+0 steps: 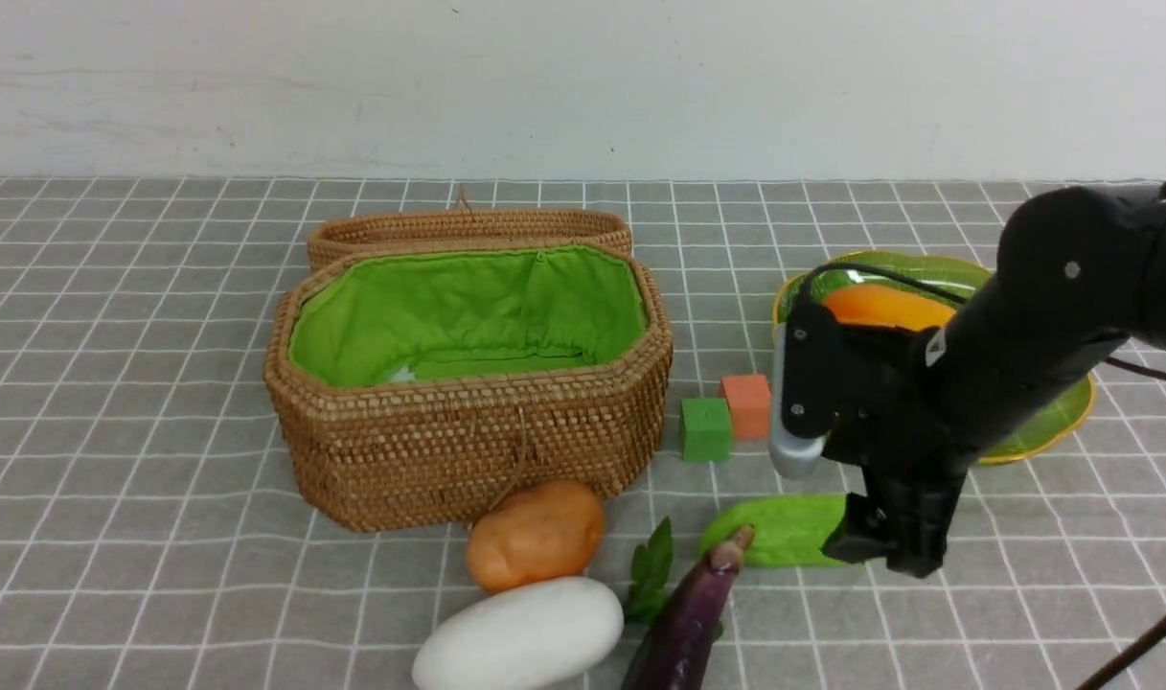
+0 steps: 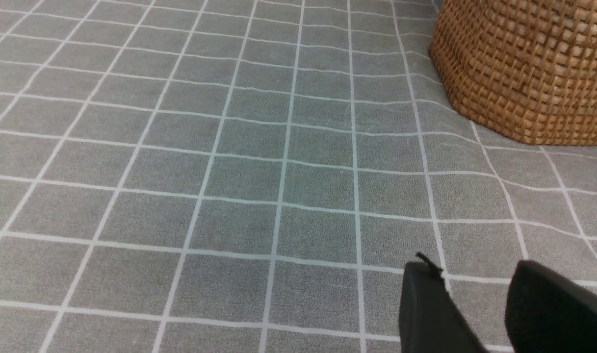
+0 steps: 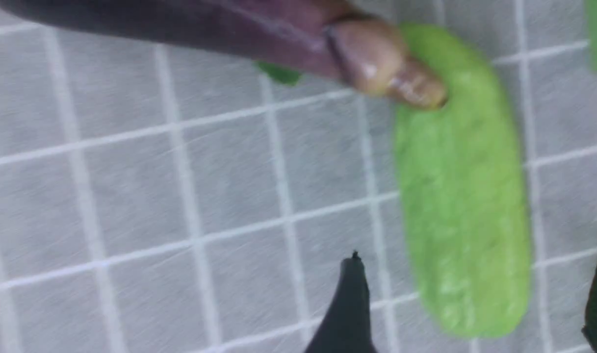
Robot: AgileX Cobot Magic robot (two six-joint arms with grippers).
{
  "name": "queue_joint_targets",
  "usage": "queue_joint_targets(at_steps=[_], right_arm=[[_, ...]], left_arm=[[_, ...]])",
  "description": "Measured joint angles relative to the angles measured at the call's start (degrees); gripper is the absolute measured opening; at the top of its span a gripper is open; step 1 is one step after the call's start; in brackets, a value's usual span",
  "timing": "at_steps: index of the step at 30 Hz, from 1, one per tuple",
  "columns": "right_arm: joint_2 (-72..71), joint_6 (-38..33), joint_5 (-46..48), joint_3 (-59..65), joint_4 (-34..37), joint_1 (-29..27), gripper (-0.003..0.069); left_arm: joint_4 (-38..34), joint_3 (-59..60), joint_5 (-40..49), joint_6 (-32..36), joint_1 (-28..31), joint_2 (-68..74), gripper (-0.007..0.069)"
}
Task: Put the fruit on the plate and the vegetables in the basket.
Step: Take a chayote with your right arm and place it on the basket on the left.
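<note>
Jaws spread wide, the right gripper [image 3: 475, 279] is hovering astride the cucumber [image 1: 784, 529], which is lying against the eggplant [image 1: 688, 623] (near the basket [image 1: 468, 441]). It should be lowering squarely, closing mid-length; the left gripper [image 2: 475, 274] is idling part-open, empty.

A plain white painted wall [image 1: 583, 86], faintly scuffed and marked, closes off the far side. Below it spreads a grey cloth-textured table covering [image 1: 113, 383] ruled by thin white lines into a grid of squares. It ripples slightly in the left wrist view. The light is even and soft, with only faint shadows.
</note>
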Motion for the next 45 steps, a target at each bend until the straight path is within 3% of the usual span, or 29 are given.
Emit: queue_joint_targets(at_steps=[7, 10, 11, 15, 25, 29, 33, 39, 45], right_arm=[[8.1, -1.12, -4.37, 0.0, -0.54, 0.0, 0.058], [11.93, -0.5, 0.39, -1.65, -1.17, 0.0, 0.0444], [12.11, -0.22, 2.38, -2.54, -1.19, 0.0, 0.0433], [10.71, 1.6, 10.53, -5.76, -3.21, 0.0, 0.0442], [4.27, 12.86, 17.27, -16.57, -13.94, 0.0, 0.0442], [4.4, 13.05, 17.46, -23.7, -7.58, 0.0, 0.0442], [6.43, 10.0, 18.1, -32.77, 9.15, 0.64, 0.0442], [11.87, 2.64, 12.93, -38.67, 23.58, 2.11, 0.0442], [18.36, 0.96, 0.55, -38.89, 27.28, 6.17, 0.0442]], left_arm=[[0.0, 0.0, 0.0, 0.0, 0.0, 0.0, 0.0239], [0.0, 0.0, 0.0, 0.0, 0.0, 0.0, 0.0239], [0.0, 0.0, 0.0, 0.0, 0.0, 0.0, 0.0239], [0.0, 0.0, 0.0, 0.0, 0.0, 0.0, 0.0239], [0.0, 0.0, 0.0, 0.0, 0.0, 0.0, 0.0239], [0.0, 0.0, 0.0, 0.0, 0.0, 0.0, 0.0239], [0.0, 0.0, 0.0, 0.0, 0.0, 0.0, 0.0239], [0.0, 0.0, 0.0, 0.0, 0.0, 0.0, 0.0239], [0.0, 0.0, 0.0, 0.0, 0.0, 0.0, 0.0239]])
